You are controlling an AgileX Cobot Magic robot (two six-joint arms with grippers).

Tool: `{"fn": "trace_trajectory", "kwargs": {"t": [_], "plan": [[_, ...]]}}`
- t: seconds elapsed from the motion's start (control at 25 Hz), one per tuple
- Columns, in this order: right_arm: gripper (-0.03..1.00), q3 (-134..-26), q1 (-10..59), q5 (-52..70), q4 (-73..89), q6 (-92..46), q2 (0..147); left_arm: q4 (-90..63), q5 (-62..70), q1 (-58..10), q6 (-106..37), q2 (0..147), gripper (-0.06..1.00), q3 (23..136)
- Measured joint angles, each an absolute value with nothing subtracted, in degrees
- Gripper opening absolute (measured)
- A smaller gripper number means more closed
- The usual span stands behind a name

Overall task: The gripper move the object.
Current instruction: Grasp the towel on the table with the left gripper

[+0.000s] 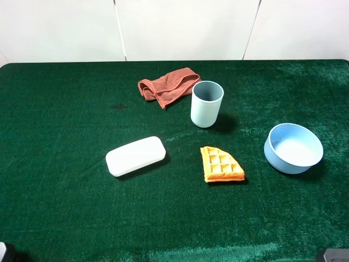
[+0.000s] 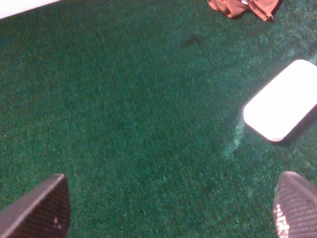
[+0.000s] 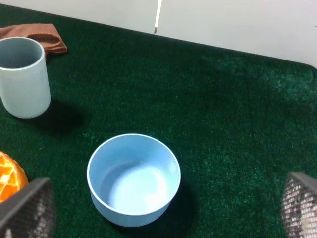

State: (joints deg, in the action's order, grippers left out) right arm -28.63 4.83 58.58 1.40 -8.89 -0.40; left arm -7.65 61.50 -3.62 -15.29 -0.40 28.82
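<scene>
On the green table lie a white oblong case (image 1: 136, 155), an orange waffle piece (image 1: 221, 165), a pale blue cup (image 1: 206, 103), a blue bowl (image 1: 293, 148) and a crumpled red-brown cloth (image 1: 168, 85). My left gripper (image 2: 168, 208) is open and empty, high over bare cloth; the white case (image 2: 281, 100) lies ahead of it to one side. My right gripper (image 3: 163, 213) is open and empty, with the blue bowl (image 3: 133, 178) between and just ahead of its fingers. The cup (image 3: 22, 77) and the waffle's edge (image 3: 10, 176) show in the right wrist view.
The table's far edge meets a white wall (image 1: 180, 27). The cloth (image 2: 245, 7) shows at the far rim of the left wrist view. Bare green felt (image 1: 60, 125) fills the left side and the front of the table.
</scene>
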Motion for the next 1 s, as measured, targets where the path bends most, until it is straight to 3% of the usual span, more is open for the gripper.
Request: {"fn": "trace_trajectory", "kwargs": {"t": [1.0], "plan": [[0.69,-28.6,4.8,58.6,1.4,-8.9,-0.4,-7.6,61.5,-4.2,-15.2,-0.4,0.81,28.8]]}}
